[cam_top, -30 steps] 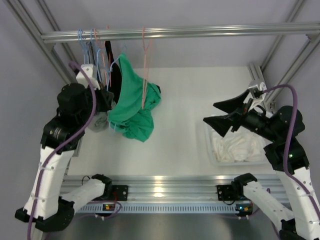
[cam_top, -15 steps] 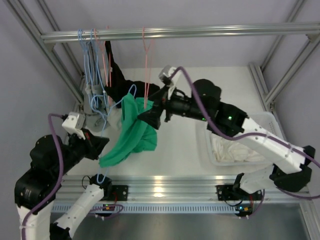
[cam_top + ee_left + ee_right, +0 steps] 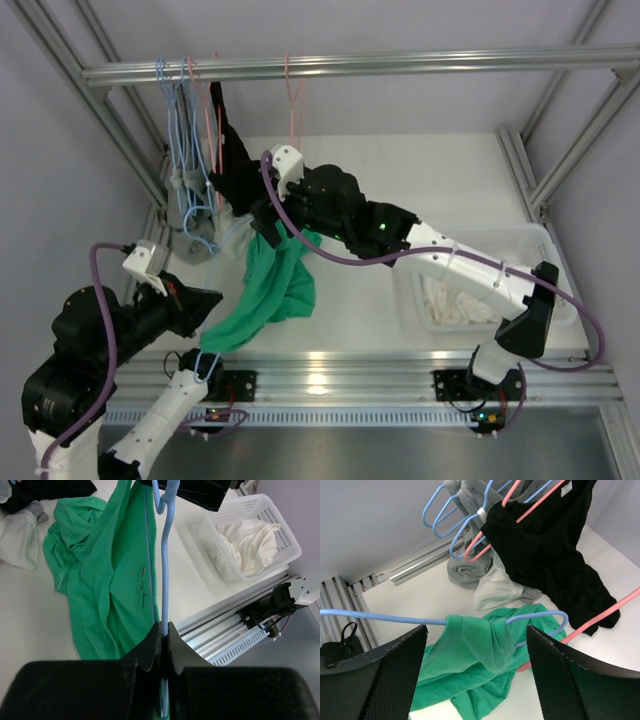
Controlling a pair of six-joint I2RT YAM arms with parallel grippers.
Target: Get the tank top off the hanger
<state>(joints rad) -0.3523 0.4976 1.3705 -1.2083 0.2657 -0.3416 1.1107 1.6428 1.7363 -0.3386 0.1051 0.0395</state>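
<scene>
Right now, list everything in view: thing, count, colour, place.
tank top: one, green, on the held hanger, end on the table
hanger: one, blue, in the left jaws
spare hangers: several, blue and pink, on the rail, rear left
black top: one, hung beside the spare hangers
clothes: a few, grey and pale, under the spare hangers
basket: one, white, near right
cloth: one, white, in the basket
left jaws: black, shut on the hanger
right jaws: black, open, astride the tank top's strap

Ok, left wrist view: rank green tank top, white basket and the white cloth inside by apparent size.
1. green tank top
2. white basket
3. white cloth
Nearness to the camera inflates the top.
</scene>
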